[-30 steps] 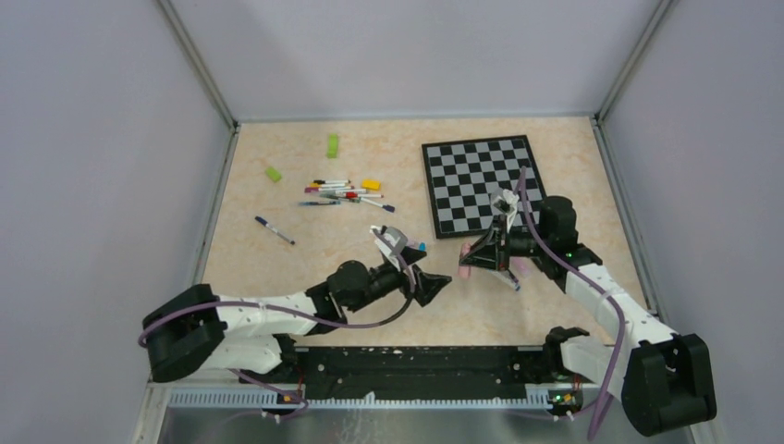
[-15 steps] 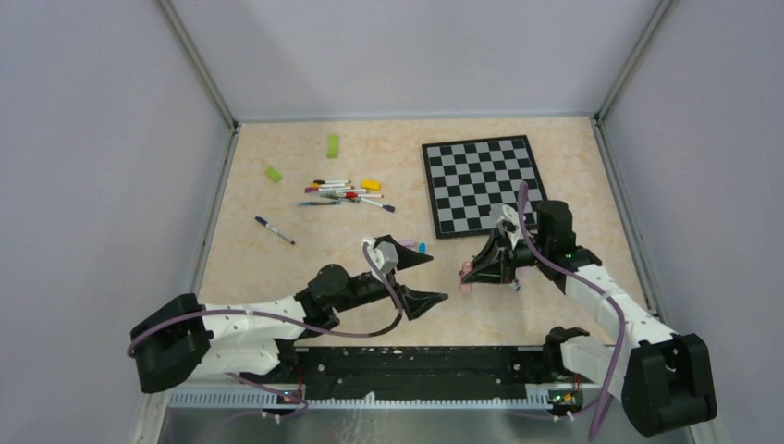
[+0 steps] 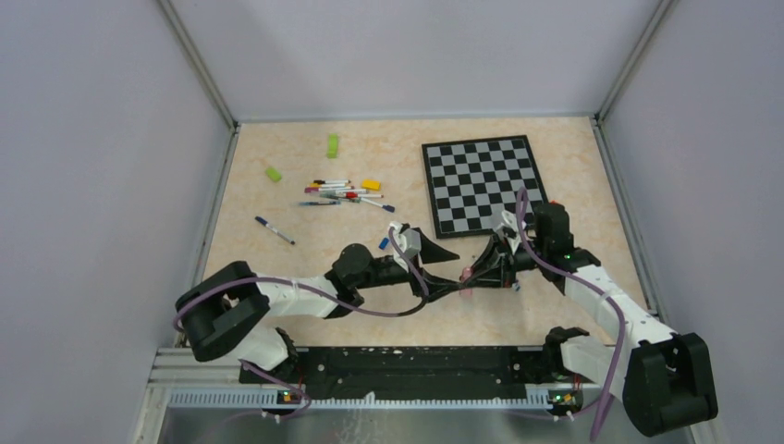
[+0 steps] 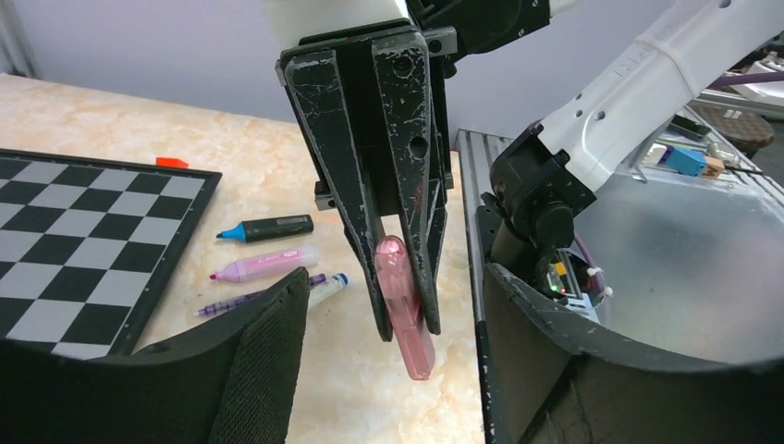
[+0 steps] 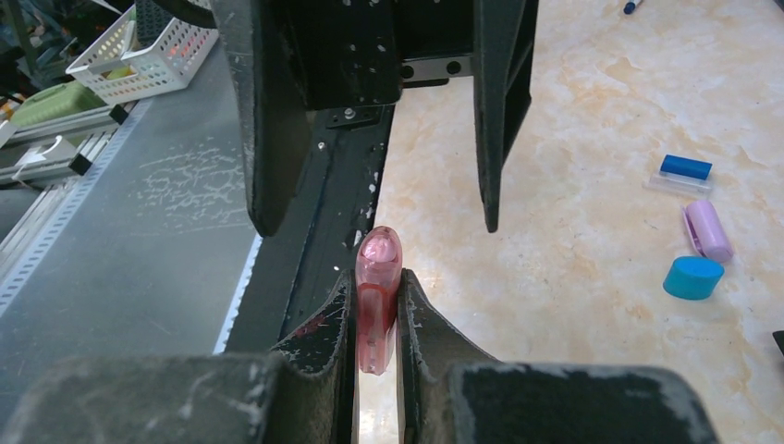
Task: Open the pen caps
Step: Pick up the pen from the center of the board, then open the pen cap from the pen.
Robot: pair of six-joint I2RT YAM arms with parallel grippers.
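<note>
Beige marbled tabletop (image 3: 407, 134), boxed in by plain grey walls (image 3: 416, 55) at the back and both sides. Toward the back right, a chessboard (image 3: 481, 185). Left of it, a huddle of pens (image 3: 344, 193), a yellow block (image 3: 371, 184), two green blocks (image 3: 332, 145), and one lone pen (image 3: 275, 230) well apart. Near the front, both arms meeting tip to tip.

Right jaws clamped on a pink pen (image 5: 377, 287), rounded end sticking out. Left jaws spread wide either side of that end, not touching it.

Only from the left wrist: four more pens (image 4: 263, 265) lying just beside the chessboard's edge. Only from the right wrist: loose pen caps (image 5: 693, 277) on the tabletop, two blue and one lilac, plus a white basket (image 5: 139, 46) off beyond the tabletop's edge.
</note>
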